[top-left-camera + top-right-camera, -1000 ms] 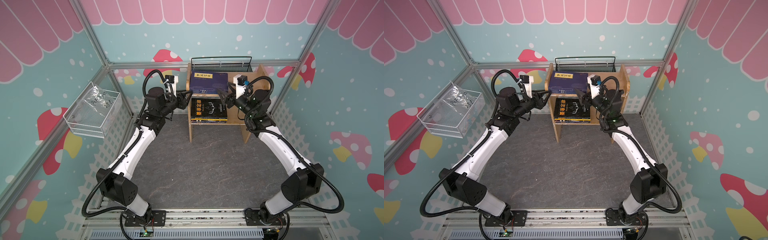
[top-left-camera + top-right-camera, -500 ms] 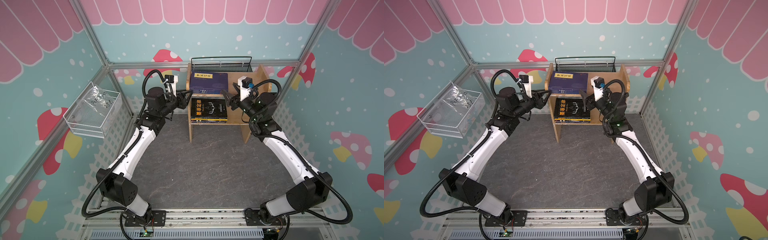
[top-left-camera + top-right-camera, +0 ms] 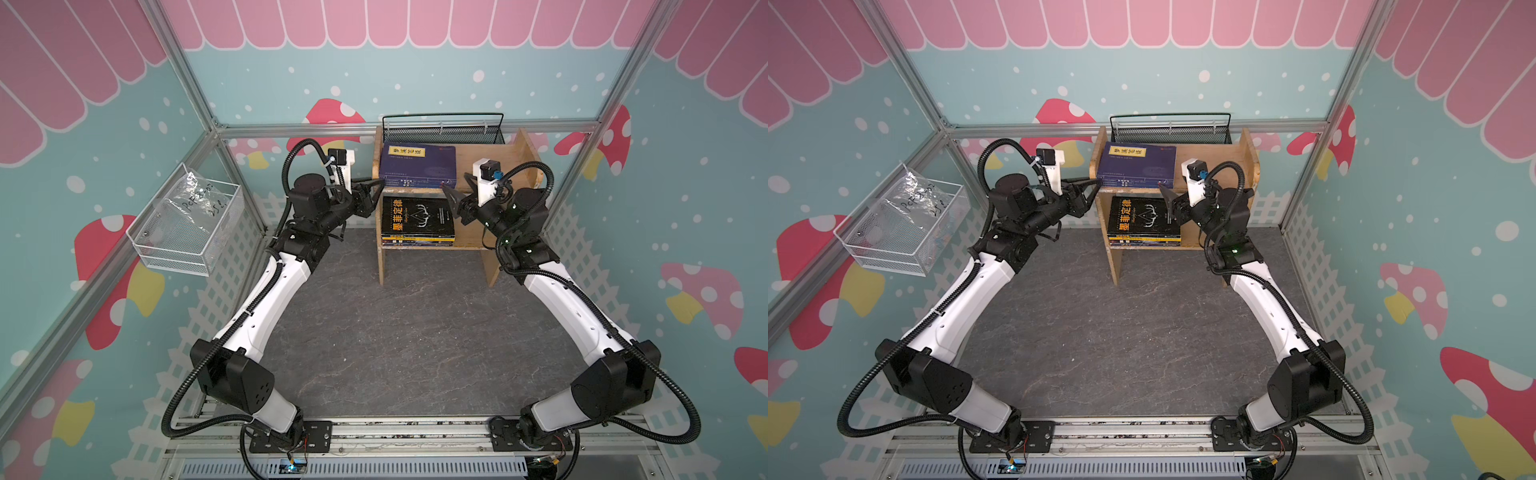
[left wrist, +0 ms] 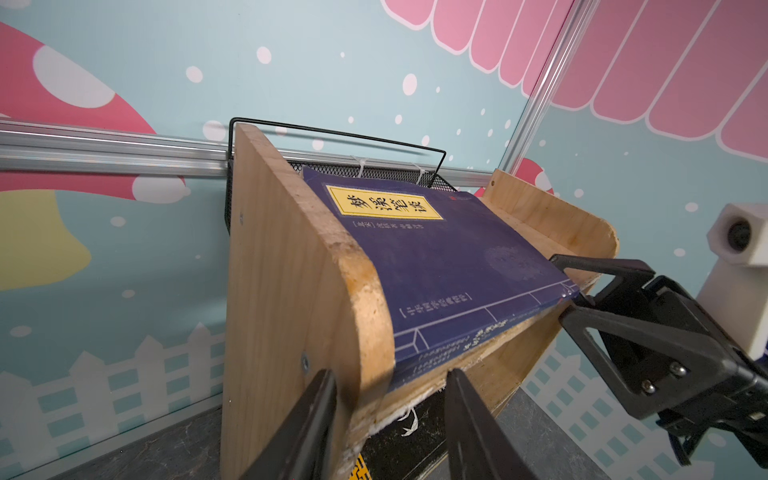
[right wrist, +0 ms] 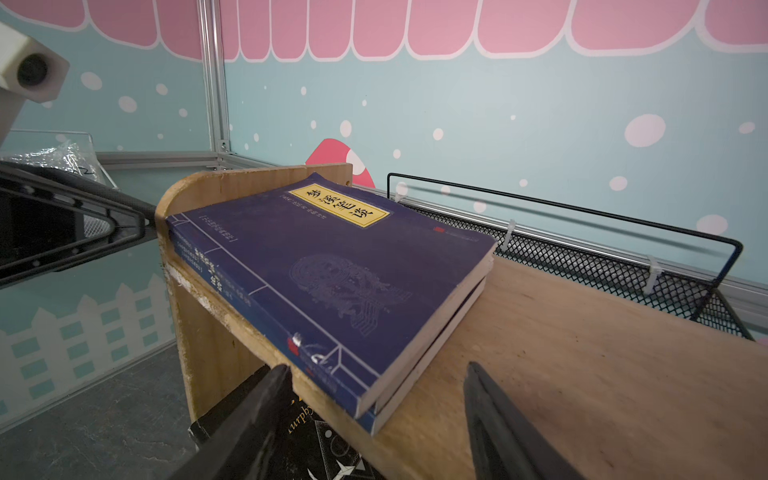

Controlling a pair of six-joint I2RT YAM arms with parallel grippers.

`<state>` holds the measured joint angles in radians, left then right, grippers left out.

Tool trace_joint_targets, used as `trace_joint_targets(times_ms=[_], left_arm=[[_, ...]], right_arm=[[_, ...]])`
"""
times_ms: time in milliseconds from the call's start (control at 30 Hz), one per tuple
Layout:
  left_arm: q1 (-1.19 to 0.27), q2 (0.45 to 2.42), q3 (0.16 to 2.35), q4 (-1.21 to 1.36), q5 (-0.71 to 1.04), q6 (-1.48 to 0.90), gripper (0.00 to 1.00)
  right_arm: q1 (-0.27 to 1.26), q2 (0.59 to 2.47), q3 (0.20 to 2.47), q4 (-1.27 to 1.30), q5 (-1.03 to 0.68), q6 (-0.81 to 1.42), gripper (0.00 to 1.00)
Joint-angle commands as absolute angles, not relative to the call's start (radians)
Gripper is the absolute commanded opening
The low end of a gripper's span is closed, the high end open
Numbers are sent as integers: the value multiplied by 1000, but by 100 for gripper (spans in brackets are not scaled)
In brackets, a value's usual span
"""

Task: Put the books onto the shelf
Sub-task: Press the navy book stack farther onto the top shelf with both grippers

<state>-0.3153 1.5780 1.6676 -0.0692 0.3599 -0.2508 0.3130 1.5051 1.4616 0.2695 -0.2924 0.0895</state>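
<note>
In both top views the shelf (image 3: 524,158) (image 3: 1246,158) stands at the far edge of the table, just in front of the black mesh basket (image 3: 442,133). The navy books (image 3: 417,164) (image 3: 1138,164) lie flat on the left of its upper tier, and the black book (image 3: 417,216) (image 3: 1144,216) tops a flat stack on the lower tier. The left gripper (image 3: 374,185) (image 3: 1094,185) meets the front edge of the shelf's left side panel, while the right gripper (image 3: 451,199) (image 3: 1167,197) hovers by the near right corner of the navy books. In the left wrist view the left gripper (image 4: 390,372) has its fingers parted, straddling the panel's rounded front edge with a gap on the inner side, so nothing is squeezed. In the right wrist view the right gripper (image 5: 376,368) is spread wide and empty, and the near corner of the navy books (image 5: 332,270) shows between its fingers.
</note>
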Motion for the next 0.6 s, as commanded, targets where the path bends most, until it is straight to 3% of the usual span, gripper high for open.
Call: trace_joint_targets(times_ms=[0, 300, 567], left_arm=[[-318, 1557, 1659, -52, 375, -243, 45], [-317, 1549, 1649, -60, 365, -232, 45], [-318, 1542, 1644, -60, 358, -229, 45]], right_arm=[[299, 1479, 1441, 301, -291, 112, 65], [279, 1504, 1452, 358, -410, 139, 61], [278, 1532, 1476, 345, -413, 147, 51]])
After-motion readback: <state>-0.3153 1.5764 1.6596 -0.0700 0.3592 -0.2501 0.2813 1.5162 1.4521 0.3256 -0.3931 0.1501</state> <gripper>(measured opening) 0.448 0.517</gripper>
